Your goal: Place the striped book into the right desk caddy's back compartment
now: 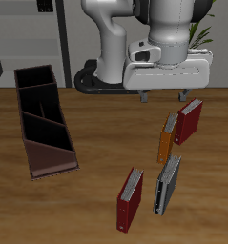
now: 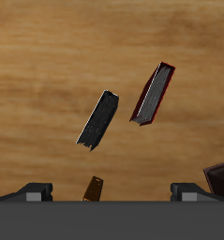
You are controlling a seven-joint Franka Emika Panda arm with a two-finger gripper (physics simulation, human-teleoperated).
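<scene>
The striped book (image 1: pixel 167 185) lies on the table near the front edge, grey with lengthwise stripes; it also shows in the wrist view (image 2: pixel 99 119). The right desk caddy (image 1: pixel 31 143) is a long maroon tray with black insides at the far side of the table from the books. Its back compartment (image 1: pixel 35 77) is the squarish end section farthest from the front edge. My gripper (image 1: pixel 163 96) hangs open and empty above the table, behind the books and well above them. In the wrist view both fingertips (image 2: pixel 34 190) show with a wide gap.
A dark red book (image 1: pixel 131 200) lies beside the striped one (image 2: pixel 153 94). An orange book (image 1: pixel 167 136) and a second dark red book (image 1: pixel 189 121) lie farther back, under the gripper; the orange book also shows in the wrist view (image 2: pixel 94 188).
</scene>
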